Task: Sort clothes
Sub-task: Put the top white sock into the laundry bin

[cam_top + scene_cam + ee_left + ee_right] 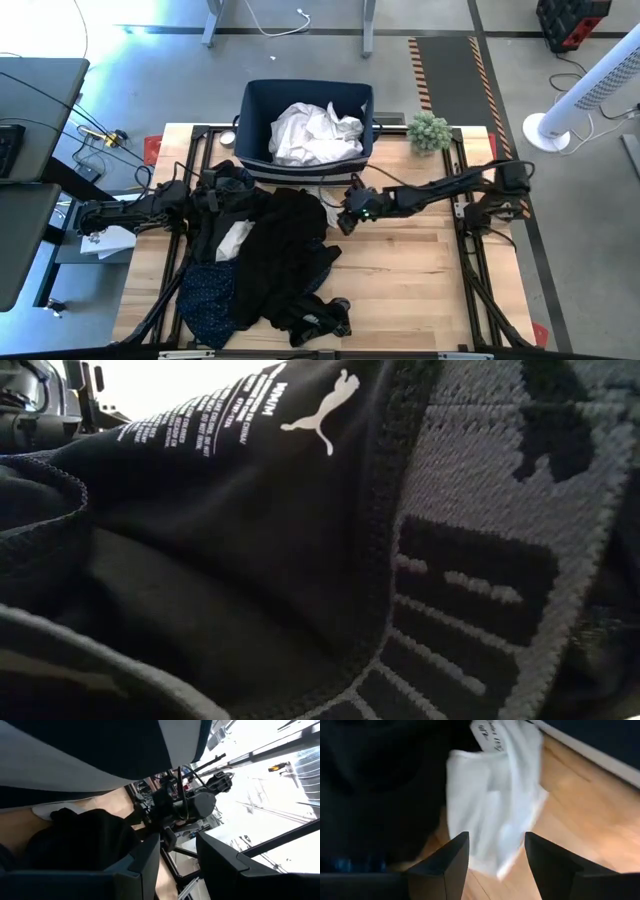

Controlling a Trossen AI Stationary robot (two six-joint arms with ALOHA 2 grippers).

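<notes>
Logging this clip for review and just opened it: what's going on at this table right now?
A two-armed robot is partway through sorting laundry. White clothes already fill the navy bin at the table's far edge, while a heap of black clothes and a speckled navy garment lie on the wooden table. The right gripper sits at the heap's edge, fingers open, facing a white garment on the wood. The left gripper is at the pile's far-left corner, fingers apart, holding nothing visible.
</notes>
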